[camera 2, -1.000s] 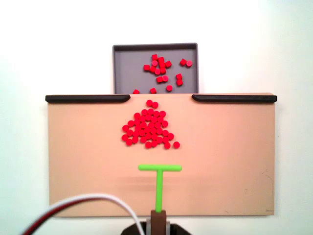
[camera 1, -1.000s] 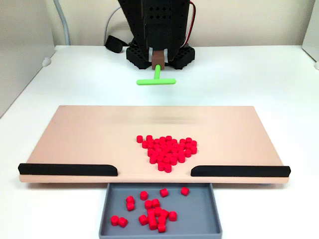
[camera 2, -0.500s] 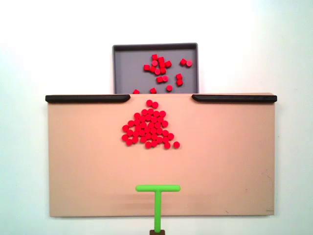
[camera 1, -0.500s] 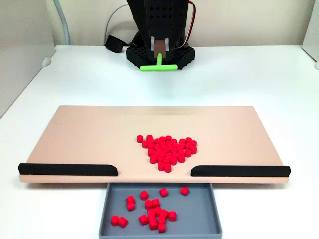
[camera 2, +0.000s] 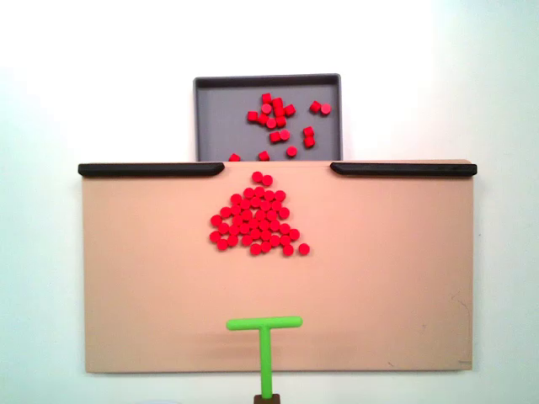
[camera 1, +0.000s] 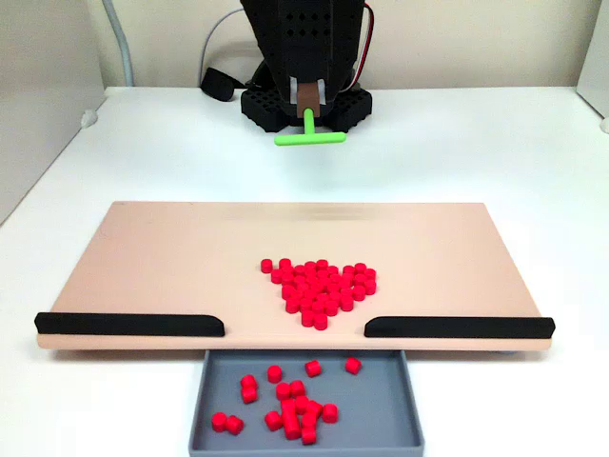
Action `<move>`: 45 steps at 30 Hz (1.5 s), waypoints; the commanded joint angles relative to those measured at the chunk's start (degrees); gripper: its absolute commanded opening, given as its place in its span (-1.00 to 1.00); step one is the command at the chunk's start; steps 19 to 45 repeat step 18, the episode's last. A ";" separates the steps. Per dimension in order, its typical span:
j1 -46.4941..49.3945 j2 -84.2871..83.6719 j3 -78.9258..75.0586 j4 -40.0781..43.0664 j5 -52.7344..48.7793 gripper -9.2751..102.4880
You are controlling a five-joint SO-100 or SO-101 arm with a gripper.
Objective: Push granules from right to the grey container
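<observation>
While the arm sits drawn in at the bench's 12 o'clock edge in a fixed view, I see the fingers as a brown tip with the green T-shaped stick projecting from it; how far they are parted I cannot tell. In the other fixed view the stick enters from 6 o'clock, its crossbar above the near part of the beige board, well apart from the granules. These lie in a roughly triangular heap on the board, its narrow end toward the gap between the two black strips, and one pellet lies just off the heap's 5 o'clock corner. Past that gap sits the grey container, at 12 o'clock from the heap, with more red pellets scattered inside. The white bench carries it all.
</observation>
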 commanded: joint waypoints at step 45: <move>-0.26 4.75 -0.44 0.26 -0.53 -0.82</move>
